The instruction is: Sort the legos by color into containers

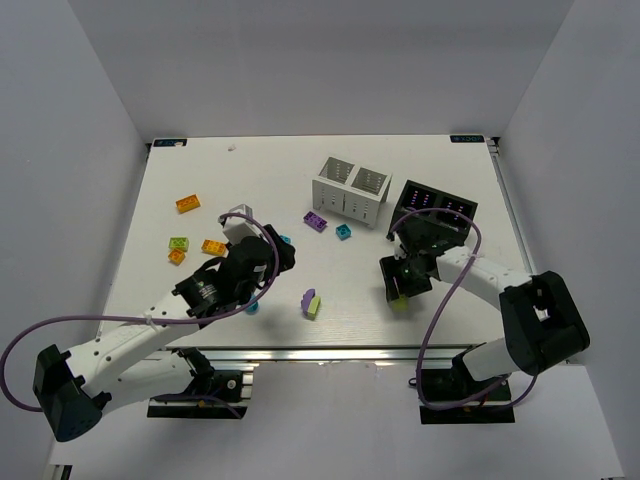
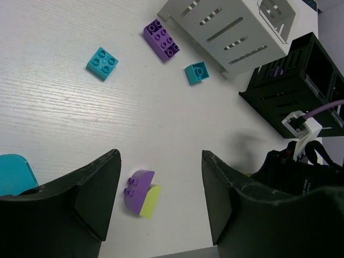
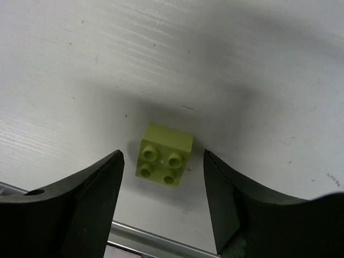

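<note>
Your right gripper [image 3: 162,157] stands with its fingers apart on either side of a small lime green studded plastic brick [image 3: 166,142], which lies untouched by the near edge of the white wood-grain table [image 1: 300,180]. Your left gripper [image 2: 160,161] is also spread and holds nothing. Plain white walls [image 1: 300,60] enclose the table.

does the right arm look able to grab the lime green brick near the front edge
Probably yes: the right pincer hangs open directly over the lime green brick, jaws on either side of it. The brick lies alone on the table, with nothing crowding it.
</note>
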{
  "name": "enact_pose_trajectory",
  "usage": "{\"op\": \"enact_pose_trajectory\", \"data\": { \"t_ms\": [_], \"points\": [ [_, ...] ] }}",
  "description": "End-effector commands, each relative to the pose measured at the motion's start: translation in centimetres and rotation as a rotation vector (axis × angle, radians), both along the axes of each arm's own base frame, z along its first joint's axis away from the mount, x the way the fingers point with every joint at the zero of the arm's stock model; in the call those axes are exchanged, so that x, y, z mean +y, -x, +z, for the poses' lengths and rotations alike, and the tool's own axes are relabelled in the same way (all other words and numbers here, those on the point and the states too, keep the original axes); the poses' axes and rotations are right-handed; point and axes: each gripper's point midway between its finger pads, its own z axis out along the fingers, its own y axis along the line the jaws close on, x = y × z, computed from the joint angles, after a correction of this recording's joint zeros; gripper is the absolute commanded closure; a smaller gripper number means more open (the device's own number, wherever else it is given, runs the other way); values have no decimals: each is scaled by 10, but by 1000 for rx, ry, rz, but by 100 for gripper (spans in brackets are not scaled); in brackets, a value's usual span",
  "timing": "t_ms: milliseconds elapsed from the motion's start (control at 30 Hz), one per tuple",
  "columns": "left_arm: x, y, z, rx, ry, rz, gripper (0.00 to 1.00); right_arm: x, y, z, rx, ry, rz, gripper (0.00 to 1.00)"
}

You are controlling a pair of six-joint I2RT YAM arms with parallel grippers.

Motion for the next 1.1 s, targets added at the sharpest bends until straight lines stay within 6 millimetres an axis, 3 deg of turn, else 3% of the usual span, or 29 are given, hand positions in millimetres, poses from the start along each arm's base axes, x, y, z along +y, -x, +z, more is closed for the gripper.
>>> {"op": "enact_pose_trajectory", "data": {
  "t_ms": [0,533,733,800,933,1067],
  "points": [
    [3,-1,3,-7,-12,13,29,10,-20,8,-56,-16,-17,35],
    [-16,4,0,-27,46,-93,29,12,-19,5,-34,-16,5,49],
    [-17,5,2,-37,46,-107,29,15,-18,4,-21,-28,24,61],
    [-18,6,3,-45,58,-115,28,16,-18,5,-28,-34,38,70],
    [-20,9,1,-52,77,-133,28,29,-23,24,-91,-113,139,98],
    [-20,12,-5,-39,71,-146,29,52,-16,64,-227,-266,422,100]
  ]
}}
